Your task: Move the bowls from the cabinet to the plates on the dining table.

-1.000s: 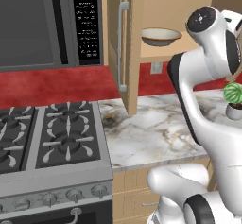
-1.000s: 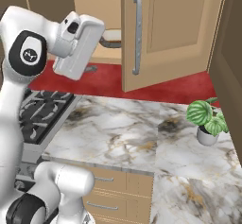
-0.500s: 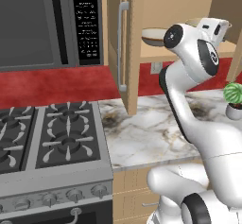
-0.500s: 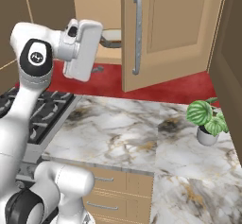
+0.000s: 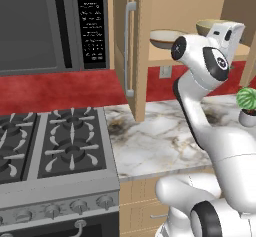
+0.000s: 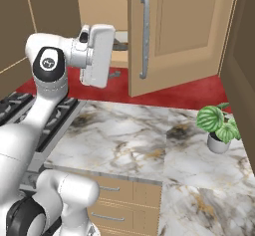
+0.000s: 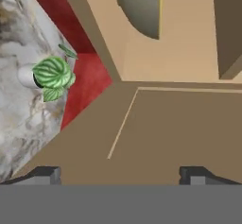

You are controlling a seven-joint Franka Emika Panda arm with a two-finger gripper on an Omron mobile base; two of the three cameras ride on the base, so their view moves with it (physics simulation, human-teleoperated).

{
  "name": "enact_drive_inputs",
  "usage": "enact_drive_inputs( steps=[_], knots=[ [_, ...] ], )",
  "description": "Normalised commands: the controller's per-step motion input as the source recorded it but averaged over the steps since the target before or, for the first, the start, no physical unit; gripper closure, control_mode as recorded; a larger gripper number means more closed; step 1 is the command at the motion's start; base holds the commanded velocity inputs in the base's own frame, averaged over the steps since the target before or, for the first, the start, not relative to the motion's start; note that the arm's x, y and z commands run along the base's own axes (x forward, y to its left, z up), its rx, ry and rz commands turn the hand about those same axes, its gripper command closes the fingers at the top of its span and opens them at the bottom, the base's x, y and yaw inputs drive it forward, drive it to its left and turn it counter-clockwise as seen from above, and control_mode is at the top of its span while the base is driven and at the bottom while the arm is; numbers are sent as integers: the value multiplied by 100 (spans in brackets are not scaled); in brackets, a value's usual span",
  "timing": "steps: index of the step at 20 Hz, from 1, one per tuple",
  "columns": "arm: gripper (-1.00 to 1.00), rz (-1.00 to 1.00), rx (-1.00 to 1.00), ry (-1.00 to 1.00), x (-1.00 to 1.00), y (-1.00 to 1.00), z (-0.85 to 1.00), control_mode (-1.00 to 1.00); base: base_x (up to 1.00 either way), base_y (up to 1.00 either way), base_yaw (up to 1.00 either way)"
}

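Since the frame a second back, I saw the arm shift its hand a little at shelf level at the open cabinet (image 5: pixel 137 56); the base views had not shifted, so the base stood where it was. In the left base view the hand sat raised by the wooden shelf, covering part of the deeper olive-beige bowl (image 5: pixel 210 27). The wide shallow bowl (image 5: pixel 165 38) rested on the same shelf just to its left, the two bowls close together, and I could not tell whether they touched. In the hand view the gripper (image 7: pixel 122 175) showed both dark fingertips (image 7: pixel 45 175) set far apart with nothing between them, so I logged the fingers as wide and empty. That view was rolled: a curved grey-olive bowl side with a yellowish rim (image 7: pixel 142 8) lay at the top against the tan cabinet interior, well apart from the fingertips. The potted plant (image 6: pixel 218 128) stood on the marble counter (image 6: pixel 129 140) off to the right. The right base view showed the cabinet door (image 6: pixel 174 31) swung open with its grey bar handle (image 6: pixel 145 36) facing the camera. The stove (image 5: pixel 50 151) and microwave (image 5: pixel 50 26) sat to the left
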Motion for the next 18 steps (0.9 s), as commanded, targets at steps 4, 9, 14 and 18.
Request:
enact_drive_inputs(
  steps=[4,9,14,18],
  knots=[
    [-100,-17,0,1,-2,-7,0,-100,0,0,0],
    [-100,-21,0,2,-18,-6,0,-100,0,0,0],
    [-100,-25,0,1,-22,-16,0,-100,0,0,0],
    [-100,-18,0,0,0,-17,0,-100,0,0,0]
  ],
)
